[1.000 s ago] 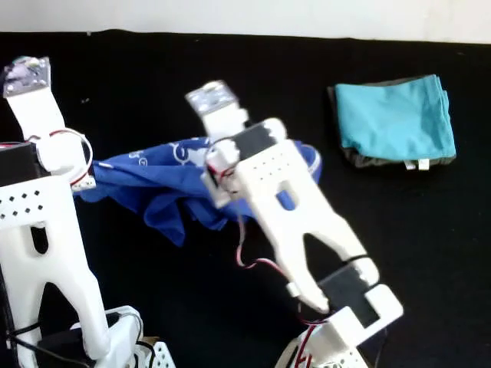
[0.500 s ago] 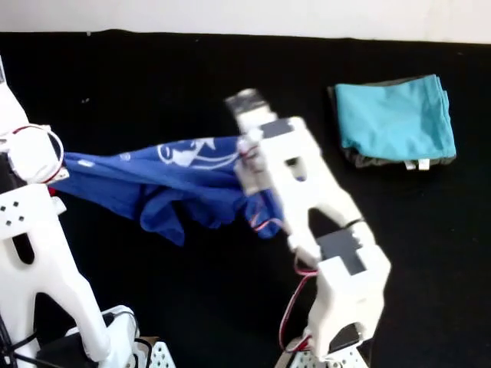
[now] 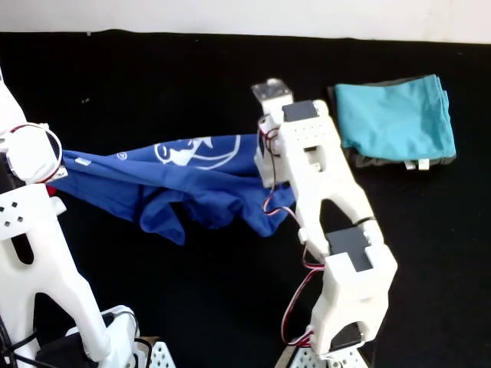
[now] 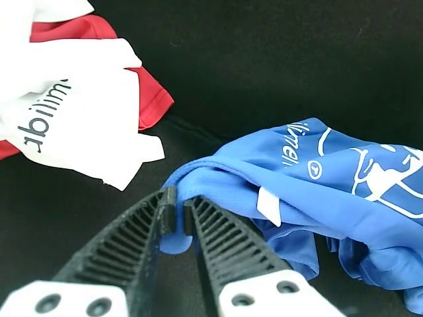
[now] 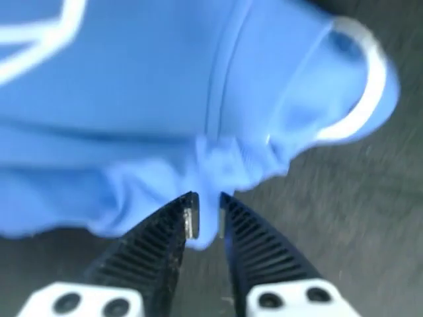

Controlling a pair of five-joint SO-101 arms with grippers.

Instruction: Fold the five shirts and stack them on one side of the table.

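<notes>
Pinches a rolled edge of the blue shirt (image 4: 344,178) with the left gripper (image 4: 178,210) at near left, ribbed fingers closed tight on the cloth. Has dragged that end further left over the last second. Notes a white shirt (image 4: 73,112) lying over a red shirt (image 4: 149,99) on the black table (image 3: 153,77) past that gripper, both crumpled, apart from the blue one.

Mid-table: goes to clamp the other end with the right gripper (image 5: 206,214), closing on a bunched hem. Has swung the right arm rightward and a little farther off, away from the left one.

Result: stretches the blue shirt into a long band between the two grippers, lifted at the left end, with a loose flap sagging toward the near side. Was about as spread out a second ago. Reads as spreading it out ahead of laying flat for a fold; not folded yet.

Far right: leaves a teal shirt (image 3: 395,119) folded on top of a dark shirt (image 3: 360,159), stack begun there. Judging two done, three to go, counting this one.
</notes>
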